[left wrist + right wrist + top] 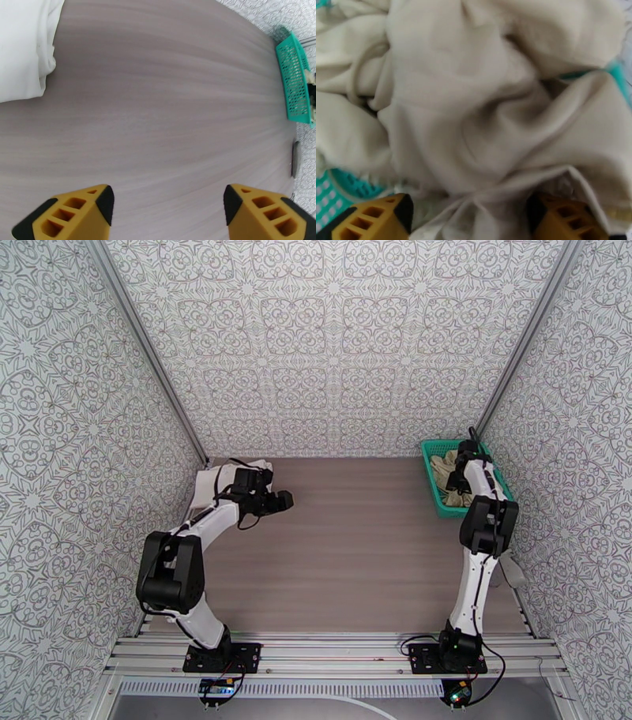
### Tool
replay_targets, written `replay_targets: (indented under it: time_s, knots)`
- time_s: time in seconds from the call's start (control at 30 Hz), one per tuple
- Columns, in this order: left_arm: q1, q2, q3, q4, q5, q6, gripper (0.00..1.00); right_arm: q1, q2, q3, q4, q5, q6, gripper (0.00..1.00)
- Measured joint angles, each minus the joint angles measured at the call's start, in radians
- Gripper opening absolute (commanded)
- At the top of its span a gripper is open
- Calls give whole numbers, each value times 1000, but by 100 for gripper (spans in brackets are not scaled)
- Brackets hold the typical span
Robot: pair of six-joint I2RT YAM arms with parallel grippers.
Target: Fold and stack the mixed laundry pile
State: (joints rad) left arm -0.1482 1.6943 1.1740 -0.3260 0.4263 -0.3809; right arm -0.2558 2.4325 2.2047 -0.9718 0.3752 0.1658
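Right end effector [470, 221] astride the beige garment [474, 98] in the teal basket [339, 185], grip unclear, could snag mesh and drag the basket; left end effector [169, 205] wide, empty, near the white T-shirt [19, 47] on the tabletop [158, 98]

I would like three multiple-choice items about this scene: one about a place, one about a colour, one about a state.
1. Where does the beige garment lie?
A. on a shelf
B. in the teal basket
C. on the floor

2. What colour are the gripper fingers mainly?
A. yellow
B. red
C. blue

3. How is the left gripper?
A. shut on cloth
B. shut on a cup
C. open, empty

Answers: B, the cloth lies bunched between teal mesh walls; A, the fingers are yellow with black tips; C, its fingers stand apart over bare table.
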Motion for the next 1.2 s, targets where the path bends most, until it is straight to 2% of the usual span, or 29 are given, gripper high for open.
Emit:
replay_targets:
  time_s: [0.13, 0.3, 0.47, 0.67, 0.9, 1.03, 1.2]
  knots:
    - [-9, -32, 0, 5, 0, -13, 58, -2, -9, 11, -4, -2, -14, 0]
    - [-9, -54, -5, 32, 0, -28, 50, 23, -106, -31, 23, 3, -25, 0]
    - [-8, -97, -53, 47, 0, -35, 50, 107, -328, -116, 104, 10, -24, 0]
    - [-2, -187, -117, 50, 6, -39, 49, 269, -612, -116, 172, 10, -24, 0]
    - [0, -379, -152, 47, 32, -38, 49, 478, -874, -59, 197, -87, 0, 0]
    - [0, -510, -153, 31, 45, -37, 49, 586, -973, -60, 177, -174, 29, 0]
    - [-12, -628, -155, -8, 68, -31, 49, 718, -1044, -214, 179, -233, 98, 0]
